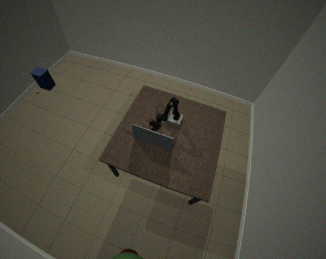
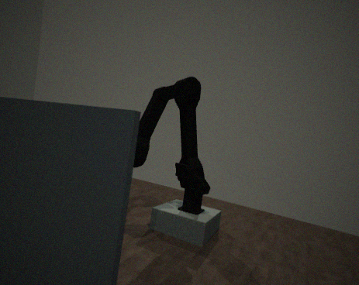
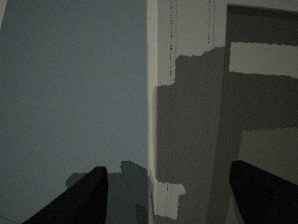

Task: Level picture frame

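While gripper [image 1: 153, 126] [image 3: 169, 173] stands spread, empty, at bottom of wrist view, picture frame [image 3: 192, 30] fills right half, its long edge running top to bottom between fingertips; closing likely needs crosswise grip.

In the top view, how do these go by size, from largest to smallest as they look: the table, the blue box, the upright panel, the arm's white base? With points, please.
1. table [image 1: 201, 155]
2. panel [image 1: 153, 138] [image 2: 59, 186] [image 3: 75, 90]
3. blue box [image 1: 45, 80]
4. white base [image 1: 171, 122] [image 2: 175, 228]
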Controlling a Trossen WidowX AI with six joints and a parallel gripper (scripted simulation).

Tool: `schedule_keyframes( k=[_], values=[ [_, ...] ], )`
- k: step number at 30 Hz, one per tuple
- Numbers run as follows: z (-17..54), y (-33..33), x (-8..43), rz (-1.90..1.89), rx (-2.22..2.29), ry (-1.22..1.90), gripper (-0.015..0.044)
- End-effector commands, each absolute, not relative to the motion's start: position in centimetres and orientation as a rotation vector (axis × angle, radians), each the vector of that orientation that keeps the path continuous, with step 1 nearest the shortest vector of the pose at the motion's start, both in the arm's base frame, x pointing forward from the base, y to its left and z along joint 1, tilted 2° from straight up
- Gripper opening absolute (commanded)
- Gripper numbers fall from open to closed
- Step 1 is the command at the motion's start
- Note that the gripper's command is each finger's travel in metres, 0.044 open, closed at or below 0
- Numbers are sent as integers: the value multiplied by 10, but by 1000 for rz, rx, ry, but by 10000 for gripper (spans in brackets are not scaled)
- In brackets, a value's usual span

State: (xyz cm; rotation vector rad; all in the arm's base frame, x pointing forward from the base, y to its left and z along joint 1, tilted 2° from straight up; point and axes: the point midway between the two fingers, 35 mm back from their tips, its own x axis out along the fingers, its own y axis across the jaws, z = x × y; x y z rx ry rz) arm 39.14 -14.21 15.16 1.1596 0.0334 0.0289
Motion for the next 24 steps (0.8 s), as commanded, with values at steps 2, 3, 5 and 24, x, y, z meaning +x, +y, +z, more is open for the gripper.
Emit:
schedule_keyframes(
  k=[2, 3, 5, 24],
  values=[
    [151, -143, 392, 22, 1167, 32, 260],
    [151, -143, 392, 22, 1167, 32, 260],
    [151, -143, 392, 22, 1167, 32, 260],
    [151, -144, 392, 22, 1167, 32, 180]
  ],
)
